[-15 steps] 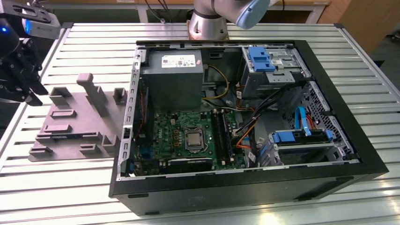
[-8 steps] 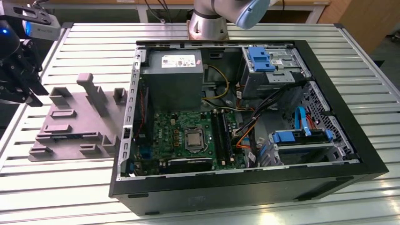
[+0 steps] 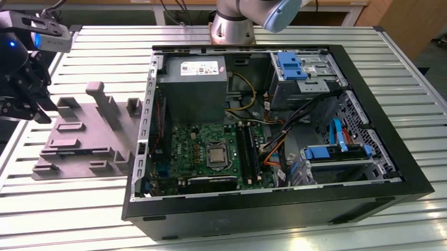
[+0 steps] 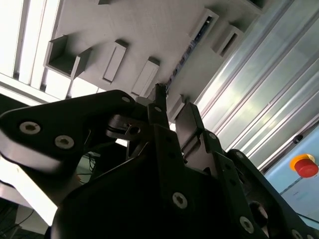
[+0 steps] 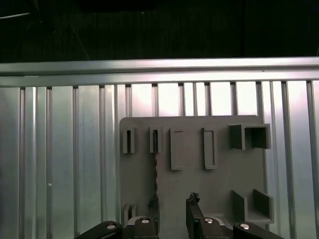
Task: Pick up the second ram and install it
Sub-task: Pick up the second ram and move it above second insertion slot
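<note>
Exterior view takes in the computer case (image 3: 279,212); first wrist view shows the second ram (image 5: 155,174) edge-up in the grey tray (image 5: 219,174), by the gripper's (image 5: 172,211) parted fingers.

Robotics lab or workshop bench, slatted aluminium table (image 3: 91,209), opened desktop computer case (image 3: 391,193), grey moulded tray (image 3: 77,141), robot arm base (image 3: 232,26), red emergency-stop button (image 4: 305,166).

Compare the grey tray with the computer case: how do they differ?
The grey tray is light grey, low and flat with raised blocks; the computer case is black, boxy and far larger. The tray lies nearest the gripper, at the exterior view's left; the case lies open beside it. Both rest on the slatted metal table.
</note>
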You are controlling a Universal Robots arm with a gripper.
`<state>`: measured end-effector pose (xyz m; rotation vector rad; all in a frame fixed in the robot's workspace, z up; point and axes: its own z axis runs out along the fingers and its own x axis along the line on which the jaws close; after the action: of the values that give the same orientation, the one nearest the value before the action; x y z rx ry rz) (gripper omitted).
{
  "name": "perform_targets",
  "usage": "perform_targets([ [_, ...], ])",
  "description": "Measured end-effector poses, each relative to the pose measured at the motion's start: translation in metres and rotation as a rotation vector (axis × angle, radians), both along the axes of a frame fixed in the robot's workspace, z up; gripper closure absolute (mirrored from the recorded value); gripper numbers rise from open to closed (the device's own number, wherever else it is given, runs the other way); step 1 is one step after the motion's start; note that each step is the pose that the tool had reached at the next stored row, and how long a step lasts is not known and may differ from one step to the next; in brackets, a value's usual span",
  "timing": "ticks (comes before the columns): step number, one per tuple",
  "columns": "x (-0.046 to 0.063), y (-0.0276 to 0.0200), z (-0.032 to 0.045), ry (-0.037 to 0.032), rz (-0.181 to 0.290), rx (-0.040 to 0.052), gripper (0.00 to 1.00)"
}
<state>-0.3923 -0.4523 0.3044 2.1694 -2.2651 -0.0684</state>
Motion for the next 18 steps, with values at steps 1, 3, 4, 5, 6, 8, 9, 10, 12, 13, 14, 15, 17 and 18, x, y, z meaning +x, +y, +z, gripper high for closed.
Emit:
perform_targets([
  [1, 0.0, -0.0001, -0.0018, 0.0, 0.0, 0.0, 0.64],
  [3, 0.0, -0.0002, -0.0055, 0.0001, 0.0, 0.0, 0.64],
  [4, 0.0, -0.0003, -0.0073, 0.0001, 0.0, -0.0001, 0.64],
  [5, 0.0, -0.0004, -0.0091, 0.0001, 0.0, -0.0001, 0.64],
  [6, 0.0, -0.0004, -0.0108, 0.0, 0.0, 0.0, 0.64],
  [8, 0.0, -0.0004, -0.0123, 0.0001, 0.0, -0.0001, 0.64],
  [9, 0.0, -0.0004, -0.0122, 0.0002, 0.0, -0.0001, 0.64],
  [10, 0.0, -0.0004, -0.0122, 0.0002, 0.0, -0.0002, 0.64],
  [12, 0.0, -0.0004, -0.0123, 0.0001, 0.0, -0.0001, 0.64],
  [13, 0.0, -0.0004, -0.0123, 0.0001, 0.0, -0.0001, 0.64],
  [14, 0.0, -0.0004, -0.0124, 0.0001, 0.0, -0.0001, 0.64],
  [15, 0.0, -0.0004, -0.0124, 0.0001, 0.0, 0.0, 0.64],
  [17, 0.0, -0.0004, -0.0124, 0.0001, 0.0, -0.0001, 0.64],
  [18, 0.0, -0.0004, -0.0125, 0.0001, 0.0, 0.0, 0.64],
])
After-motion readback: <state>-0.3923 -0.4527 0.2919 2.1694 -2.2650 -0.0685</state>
